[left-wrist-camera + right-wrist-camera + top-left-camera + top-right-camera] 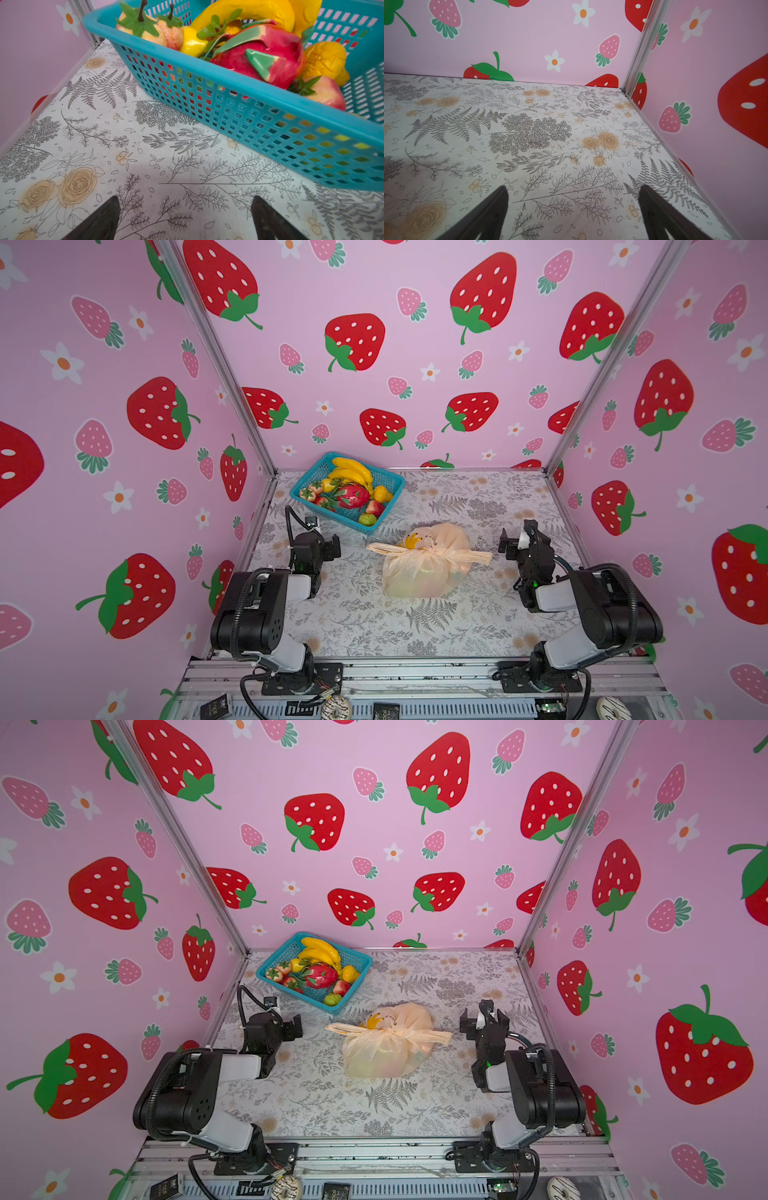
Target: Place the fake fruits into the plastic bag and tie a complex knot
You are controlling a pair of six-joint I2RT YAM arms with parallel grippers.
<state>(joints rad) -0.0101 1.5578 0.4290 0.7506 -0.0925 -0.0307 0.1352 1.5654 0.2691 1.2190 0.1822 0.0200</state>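
The plastic bag (419, 576) (380, 1058) sits mid-table, pale peach and bulging, with faint colours showing through. Its handles are bunched into a knot (432, 553) (392, 1032) with two flat ends sticking out sideways. Fake fruits (353, 494) (259, 56) lie in the teal mesh basket (228, 99) (273, 957) at the back left: bananas, a dragon fruit, strawberries, pears. My left gripper (320, 537) (186, 199) is open and empty just short of the basket's near wall. Right of the bag, my right gripper (521, 533) (573, 189) is open and empty over the floral table.
Pink strawberry-print walls with metal corner posts (639, 49) close in the table on three sides. The floral table cover (415, 630) stretches between the arms in front of the bag. Small items lie on the front rail (415, 676).
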